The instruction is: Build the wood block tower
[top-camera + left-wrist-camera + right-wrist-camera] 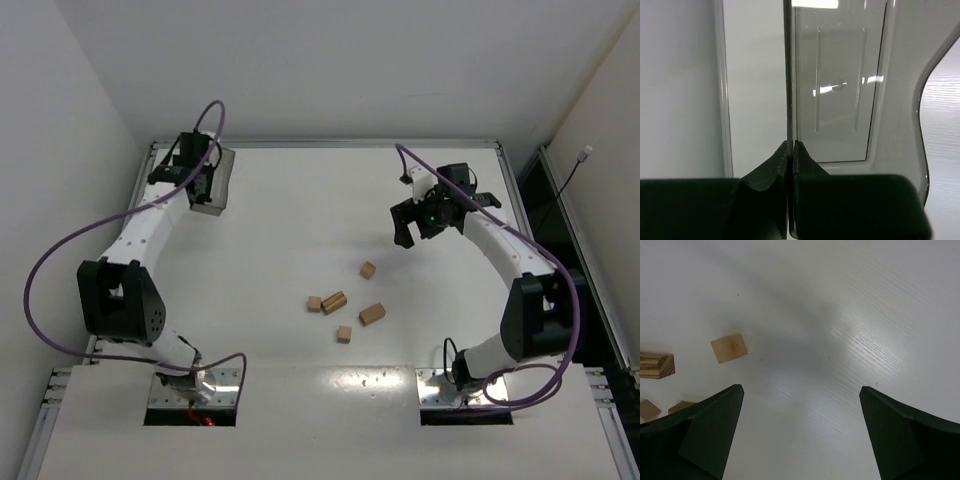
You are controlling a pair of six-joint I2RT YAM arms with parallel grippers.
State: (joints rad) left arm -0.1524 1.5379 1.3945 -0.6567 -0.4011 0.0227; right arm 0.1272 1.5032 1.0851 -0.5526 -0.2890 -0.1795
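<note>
No tower yet: the wood blocks point(372, 314) lie scattered on the desk point(290, 205). The right jaws hang wide open, empty, near the farthest block point(368, 269). The left jaws are clamped on the wall of the bin point(840, 100), well apart. Next, likely: lower squarely over one block.

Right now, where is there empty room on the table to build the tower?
Bare table lies between the bin and the right end effector, and between the left arm and the wood blocks. The near middle is crowded with scattered blocks.
</note>
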